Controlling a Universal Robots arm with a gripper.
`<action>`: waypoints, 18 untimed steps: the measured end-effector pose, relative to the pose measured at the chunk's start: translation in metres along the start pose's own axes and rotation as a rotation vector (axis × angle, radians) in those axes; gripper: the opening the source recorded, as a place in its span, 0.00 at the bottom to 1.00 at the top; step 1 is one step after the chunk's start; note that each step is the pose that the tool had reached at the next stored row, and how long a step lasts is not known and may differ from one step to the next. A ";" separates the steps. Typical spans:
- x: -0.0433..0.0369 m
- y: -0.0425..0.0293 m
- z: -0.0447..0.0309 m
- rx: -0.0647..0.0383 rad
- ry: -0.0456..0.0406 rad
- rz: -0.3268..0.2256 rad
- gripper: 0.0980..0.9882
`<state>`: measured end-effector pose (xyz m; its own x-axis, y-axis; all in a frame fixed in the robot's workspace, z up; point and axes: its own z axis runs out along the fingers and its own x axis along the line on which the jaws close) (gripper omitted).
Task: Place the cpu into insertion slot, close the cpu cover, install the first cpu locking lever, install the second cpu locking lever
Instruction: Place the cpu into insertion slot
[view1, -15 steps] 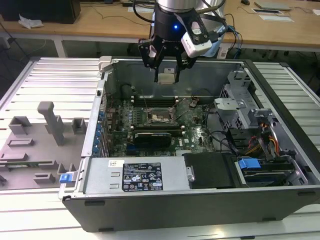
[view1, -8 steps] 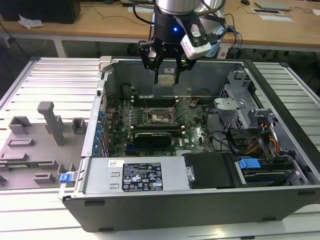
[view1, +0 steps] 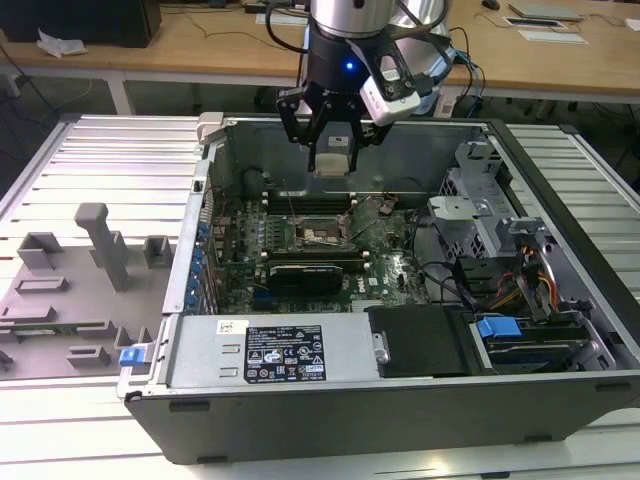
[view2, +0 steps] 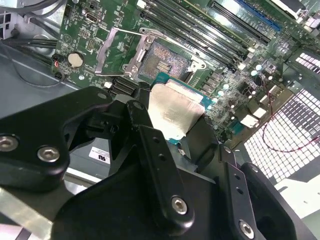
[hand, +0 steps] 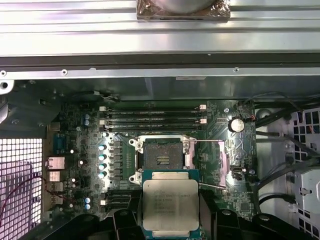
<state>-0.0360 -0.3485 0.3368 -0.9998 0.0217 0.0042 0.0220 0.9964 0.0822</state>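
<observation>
My gripper (view1: 333, 160) hangs above the open computer case, shut on the cpu (view1: 333, 152), a flat square chip with a silver top and a greenish rim. In both wrist views the cpu (hand: 170, 202) (view2: 175, 112) sits between the black fingers (view2: 145, 135), held level a little above the motherboard. The insertion slot (hand: 161, 156) (view2: 166, 59) (view1: 322, 236) lies bare, its dark contact field showing, just beyond the chip's edge. The cpu cover (view2: 137, 60) is swung open beside the slot, and a thin lever wire (hand: 207, 142) stands off to the same side.
Long memory slots (hand: 152, 114) run behind the socket. A black expansion card (view1: 305, 272) lies in front of it. A silver power supply (view1: 285, 350), a drive cage (view1: 480, 215) and cables crowd the case. A grey fixture tray (view1: 70, 290) sits at the exterior view's left.
</observation>
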 end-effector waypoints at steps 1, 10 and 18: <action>0.0000 -0.0001 0.0006 0.000 0.0000 0.000 0.50; 0.0006 -0.0003 0.0142 0.000 -0.0167 -0.007 0.50; 0.0020 0.0005 0.0341 0.001 -0.0187 -0.006 0.50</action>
<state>-0.0381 -0.3452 0.3028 -0.9997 0.0177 -0.0149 0.0164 0.9966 0.0810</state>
